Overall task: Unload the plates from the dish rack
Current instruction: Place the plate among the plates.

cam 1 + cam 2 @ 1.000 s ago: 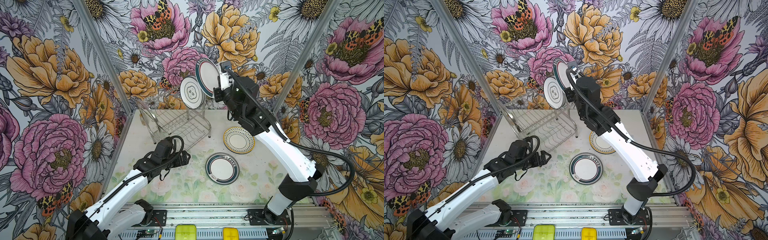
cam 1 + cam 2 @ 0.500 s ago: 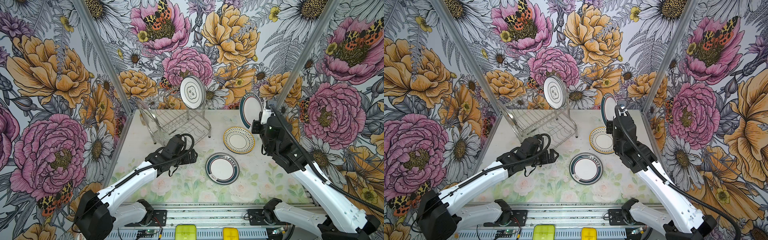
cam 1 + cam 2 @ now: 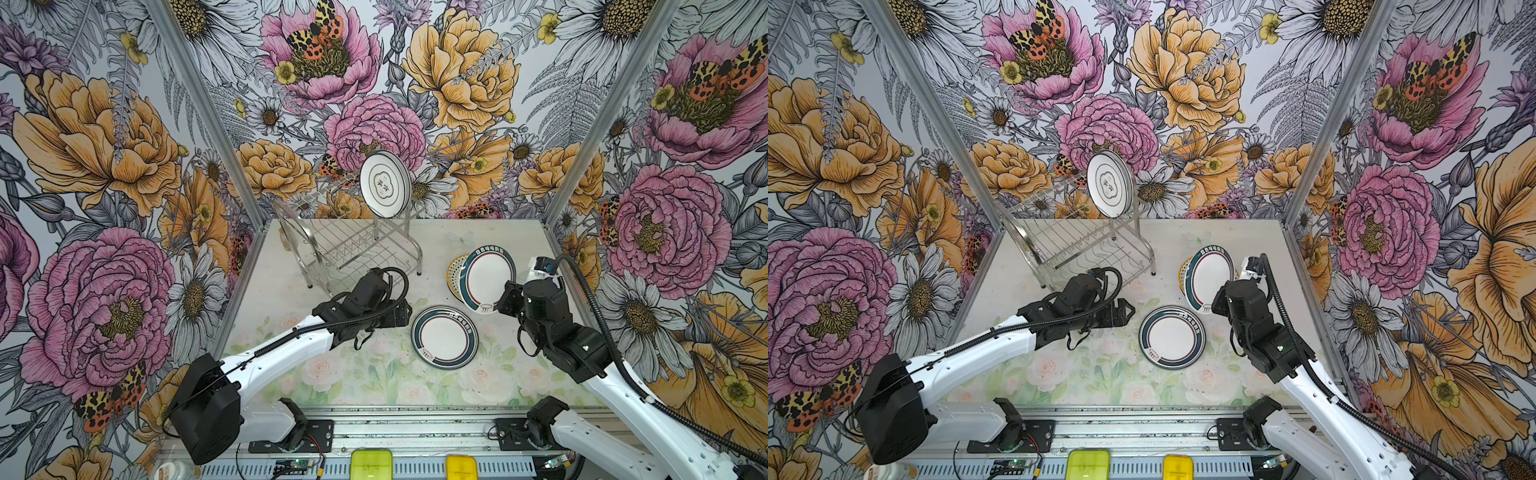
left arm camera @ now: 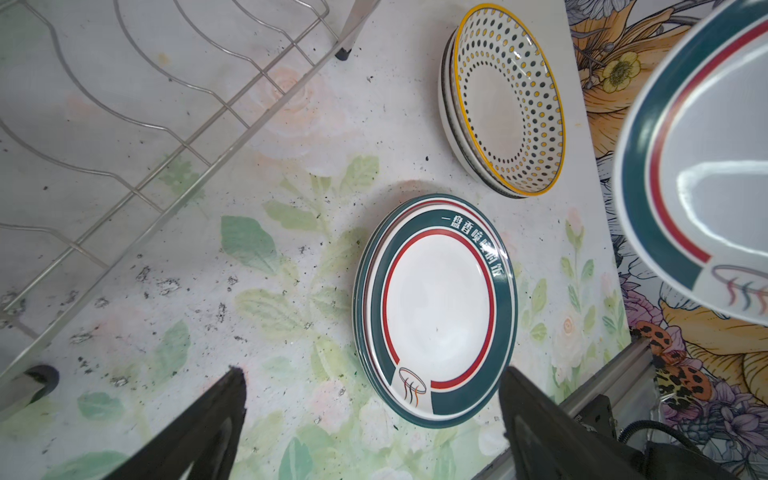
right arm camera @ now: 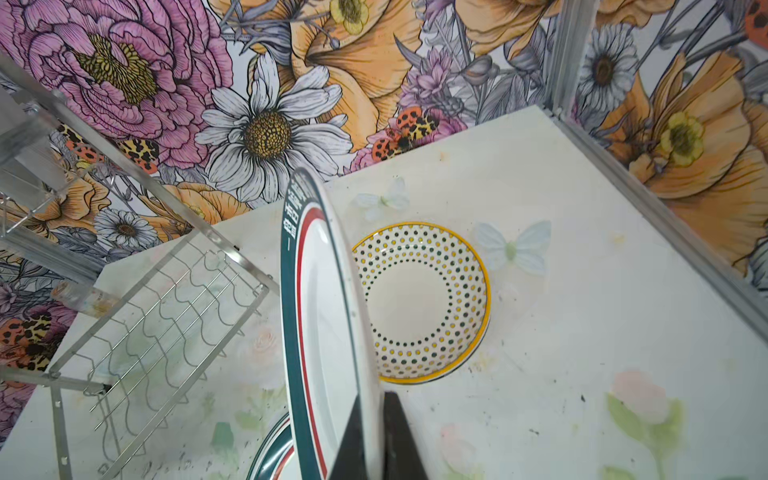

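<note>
Left end effector (image 4: 372,376): low over the table (image 3: 365,374), fingers spread, nothing between them, just beside the flat pile of teal-and-red banded white ceramic plates (image 3: 444,337). Doubled rims in the left wrist view suggest two or more plates in that pile; the count is unsure.

Right end effector (image 5: 374,399): pinching the lower rim of a further teal-and-red banded plate (image 3: 488,282). The plate is carried steeply tilted, clear of the table. It hangs over the yellow-rimmed dotted plates (image 5: 424,299), which lie flat, at least two stacked.

Shiny steel wire dish rack (image 3: 357,245), at the back of the table: lower tier bare. The upper tier holds at least two white plates with a thin dark rim line (image 3: 384,185), one close behind the other, standing upright at the rack's right end.

Judgement: mostly unloaded. Left to do: set down the carried plate, then fetch the last upright ones.
</note>
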Available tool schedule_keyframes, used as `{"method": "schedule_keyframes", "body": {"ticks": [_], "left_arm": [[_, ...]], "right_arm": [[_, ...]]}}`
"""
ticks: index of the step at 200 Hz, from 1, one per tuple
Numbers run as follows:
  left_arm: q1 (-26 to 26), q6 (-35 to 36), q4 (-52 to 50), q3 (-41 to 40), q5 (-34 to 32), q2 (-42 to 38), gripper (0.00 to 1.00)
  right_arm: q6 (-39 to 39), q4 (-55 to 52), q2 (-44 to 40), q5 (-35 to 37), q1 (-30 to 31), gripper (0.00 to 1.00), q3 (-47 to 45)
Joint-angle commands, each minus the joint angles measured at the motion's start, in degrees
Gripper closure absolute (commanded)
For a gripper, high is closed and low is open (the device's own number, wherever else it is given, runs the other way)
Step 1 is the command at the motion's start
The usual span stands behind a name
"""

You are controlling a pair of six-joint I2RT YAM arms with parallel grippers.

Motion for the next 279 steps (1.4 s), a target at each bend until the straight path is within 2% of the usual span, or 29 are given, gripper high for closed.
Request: {"method": "schedule_keyframes", "body": {"ticks": [1, 54, 138, 188, 229, 279], "left_arm": [[-1.09, -0.08, 4.76, 1.25, 0.01, 0.79, 0.07], [-2.38, -2.43, 11.65, -0.03, 3.17, 2.35, 0.08], [-2.07, -3.11, 16.28, 1.78, 6.77, 8.48, 0.12], [-0.46, -5.65, 22.77, 0.48, 10.77, 9.26, 0.21], [0.51, -6.57, 25.34, -0.1, 13.15, 10.3, 0.35], [0.98, -6.89, 25.7, -0.6, 13.61, 10.83, 0.35]], "right_arm": [[8.35, 2.62, -0.07, -5.31, -0.09, 1.0, -0.11], [17.38, 11.01, 2.52, -13.64, -0.05, 1.0, -7.72], [22.41, 22.09, 5.28, -21.91, -0.09, 1.0, -12.59], [25.61, 30.87, 7.87, -26.02, -0.22, 1.0, -15.57], [27.09, 34.81, 9.28, -27.5, -0.31, 1.0, -16.87], [27.51, 36.54, 8.98, -28.05, -0.68, 1.0, -17.31]]}}
